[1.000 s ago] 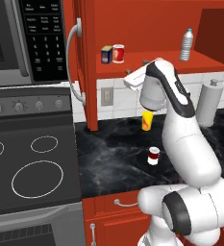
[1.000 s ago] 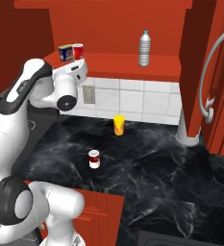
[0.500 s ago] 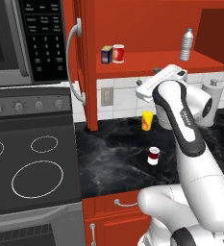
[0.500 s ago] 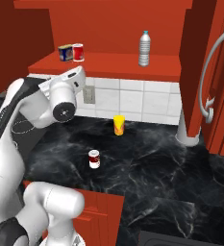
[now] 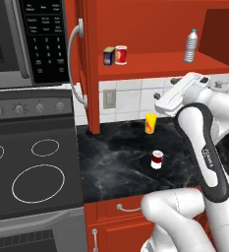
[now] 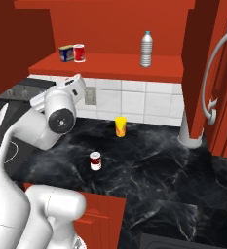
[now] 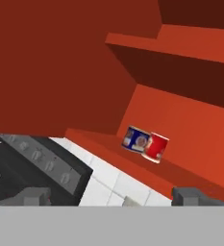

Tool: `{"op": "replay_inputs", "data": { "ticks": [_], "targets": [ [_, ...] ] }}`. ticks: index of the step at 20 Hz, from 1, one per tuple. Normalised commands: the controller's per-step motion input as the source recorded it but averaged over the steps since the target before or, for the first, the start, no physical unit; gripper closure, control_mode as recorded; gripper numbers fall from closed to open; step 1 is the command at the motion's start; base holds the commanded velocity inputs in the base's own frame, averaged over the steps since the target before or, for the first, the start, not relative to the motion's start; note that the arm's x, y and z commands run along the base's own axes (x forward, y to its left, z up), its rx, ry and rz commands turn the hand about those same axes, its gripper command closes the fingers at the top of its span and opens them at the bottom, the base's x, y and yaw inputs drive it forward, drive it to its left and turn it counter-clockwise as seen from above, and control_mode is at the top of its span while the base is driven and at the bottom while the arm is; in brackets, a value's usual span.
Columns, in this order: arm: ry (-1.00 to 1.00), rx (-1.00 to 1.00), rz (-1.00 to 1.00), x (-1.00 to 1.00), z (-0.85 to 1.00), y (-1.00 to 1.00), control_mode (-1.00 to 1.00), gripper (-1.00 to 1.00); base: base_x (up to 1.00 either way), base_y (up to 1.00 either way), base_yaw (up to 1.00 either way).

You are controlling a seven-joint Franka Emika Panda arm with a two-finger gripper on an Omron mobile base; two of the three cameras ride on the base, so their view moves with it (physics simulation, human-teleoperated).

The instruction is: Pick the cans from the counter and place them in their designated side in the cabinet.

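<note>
1. Black marble, white veining: the bench runs across the foreground above red drawers, and the white arm rises over its near edge.
2. On that bench, the dark maroon can with its white lower band stands upright, alone, well out from the wall and nearer the front edge. In the right base view it sits just right of the arm's big round joint.
3. Further back, the yellow-orange cup stands upright near the tiled backsplash, well apart from the maroon can.
4. The gripper is up in the air, above the bench and slightly above the shelf level, tilted toward the cabinet. Its fingers are spread wide in the hand view, with nothing between them: released, carrying no can.
5. Up on the red shelf of the cabinet, the bright red can stands at the left end, with the small blue-and-yellow box just beside it on its left, touching or nearly so. The hand view catches the pair dead ahead, tilted with the camera.
6. Far right on the same shelf, a clear water bottle stands upright, well apart from the can and box.
7. Left of it all: the grey stovetop with ring burners, and the curved silver door handle on the open cabinet door.
</note>
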Motion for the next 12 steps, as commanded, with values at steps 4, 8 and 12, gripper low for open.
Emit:
{"op": "replay_inputs", "data": {
  "ticks": [4, 8, 12],
  "targets": [
    [0.12, -0.09, 0.03, -0.58, 0.00, -0.13, -1.00, -1.00, 0.00, 0.00, 0.00],
    [0.14, -0.08, 0.03, -0.46, -0.09, -0.07, -1.00, -1.00, 0.00, 0.00, 0.00],
    [0.12, -0.02, 0.00, -0.21, -0.22, 0.00, -1.00, -1.00, 0.00, 0.00, 0.00]
  ]
}}
